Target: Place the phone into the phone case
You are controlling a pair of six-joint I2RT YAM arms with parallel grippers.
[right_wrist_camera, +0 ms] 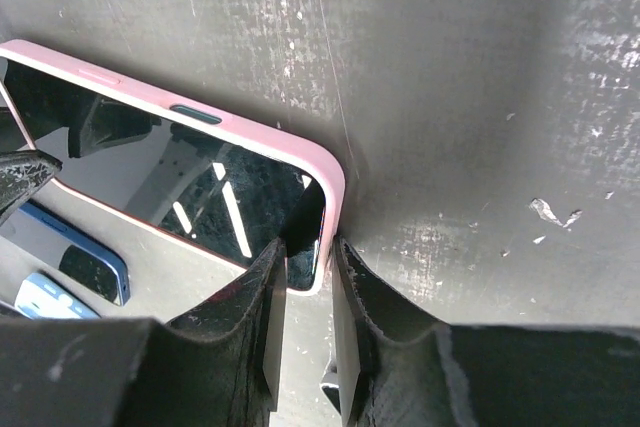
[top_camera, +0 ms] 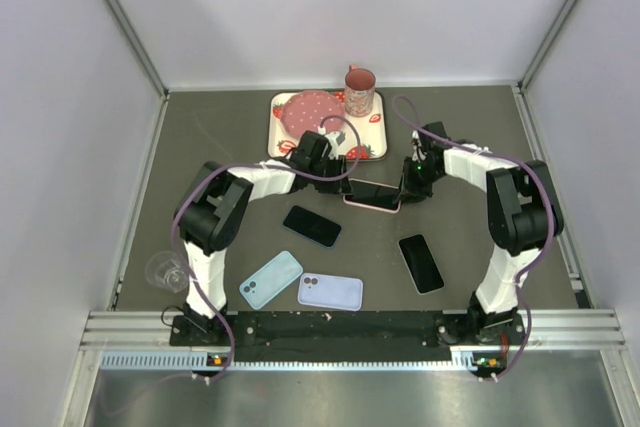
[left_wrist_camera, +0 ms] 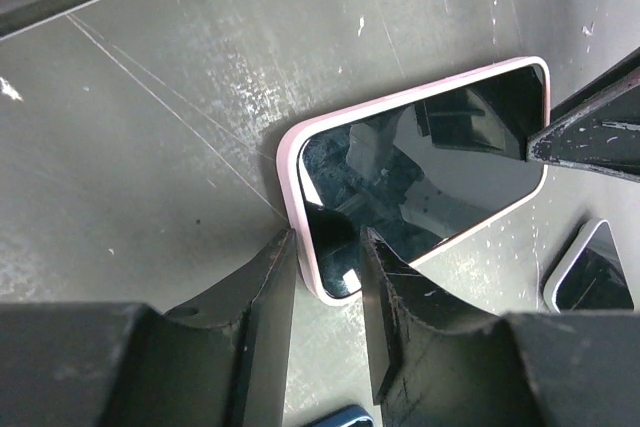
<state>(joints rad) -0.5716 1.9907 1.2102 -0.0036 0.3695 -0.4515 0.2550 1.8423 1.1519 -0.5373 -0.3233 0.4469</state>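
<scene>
- Between my two grippers lies the pink phone case [left_wrist_camera: 288,162], with the phone [left_wrist_camera: 420,157] in it. Its dark screen is framed by pink rim on every side I can see.
- My left gripper [left_wrist_camera: 328,247] is partly open and opening around one end corner of the case. One finger [left_wrist_camera: 265,287] bears against the outside of the rim, and the other lies over the glass.
- My right gripper [right_wrist_camera: 308,247] is pinched narrow on the opposite end corner, with one finger [right_wrist_camera: 265,297] on the screen side and its mate on the outer rim.
- From the right wrist, the long edge of the case with its moulded buttons runs away from my fingers.
- The case rests flat on the table [top_camera: 230,137].
- Back toward my bases, well apart from both grippers, are a black handset [top_camera: 311,226] on the left arm's side and a second black handset [top_camera: 421,263] on the right's. A light blue case [top_camera: 271,279] and a lavender case [top_camera: 331,291] lie nearest the bases.
- Just beyond my left gripper is a strawberry tray [top_camera: 280,107], with a mug [top_camera: 360,92] at its far corner.
</scene>
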